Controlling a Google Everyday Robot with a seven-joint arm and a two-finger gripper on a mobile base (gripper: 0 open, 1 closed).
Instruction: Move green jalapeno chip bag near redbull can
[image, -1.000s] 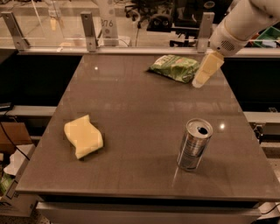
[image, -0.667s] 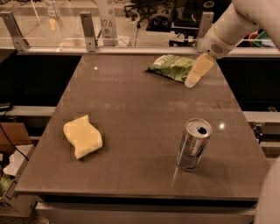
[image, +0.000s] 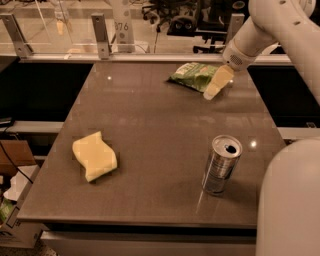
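Camera view. Change: over the last second the gripper (image: 214, 86) has travelled left and slightly down, from a position clear of the right end of the green jalapeno chip bag (image: 192, 75) to one overlapping that end. The bag has not shifted; it lies flat at the far right of the table (image: 150, 120), just short of the rear edge. The redbull can (image: 221, 165) and the yellow sponge (image: 94, 156) are also unchanged.

Meaning for the task: this is the approach phase. No transport has begun. The bag is well apart from the can, which stands upright near the front right of the table, so the full move toward the can remains to be done.

Arm pose: the arm (image: 270, 25) enters from the upper right corner and slopes down and to the left. The wrist points the gripper obliquely toward the table, with its tip at the bag's right edge. Contact with the bag cannot be confirmed. Whether the gripper is spread or pressed together cannot be told from this view.

The sponge lies at the front left, well apart from both task items.
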